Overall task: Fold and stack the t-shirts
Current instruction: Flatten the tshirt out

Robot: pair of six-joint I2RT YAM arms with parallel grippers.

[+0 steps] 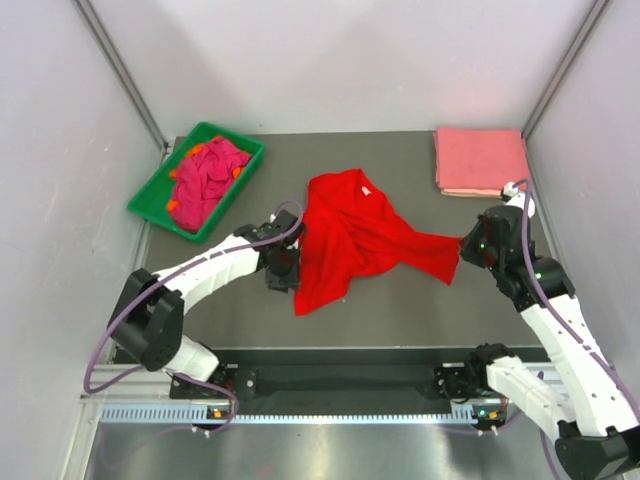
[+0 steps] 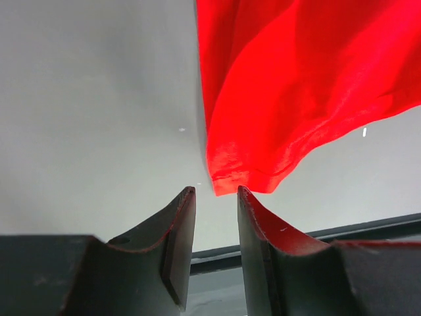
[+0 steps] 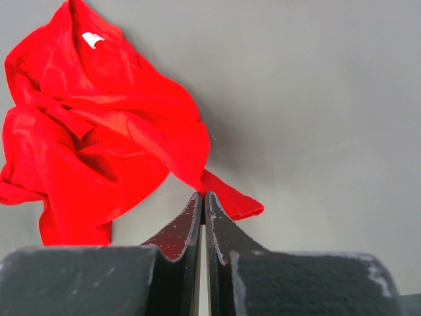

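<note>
A bright red t-shirt (image 1: 350,240) lies crumpled in the middle of the table, its white neck label (image 3: 93,39) at the far end. My right gripper (image 1: 468,246) is shut on the shirt's right edge (image 3: 197,178), pinching a fold of cloth at its fingertips. My left gripper (image 1: 283,276) is open at the shirt's left lower edge; a corner of red cloth (image 2: 230,178) lies just ahead of its fingertips, not between them. A folded salmon pink t-shirt (image 1: 480,160) lies at the back right. Magenta and orange shirts (image 1: 207,178) are heaped in the tray.
A green plastic tray (image 1: 152,199) stands at the back left. White walls enclose the table on three sides. A black rail (image 1: 340,380) runs along the table's near edge between the arm bases.
</note>
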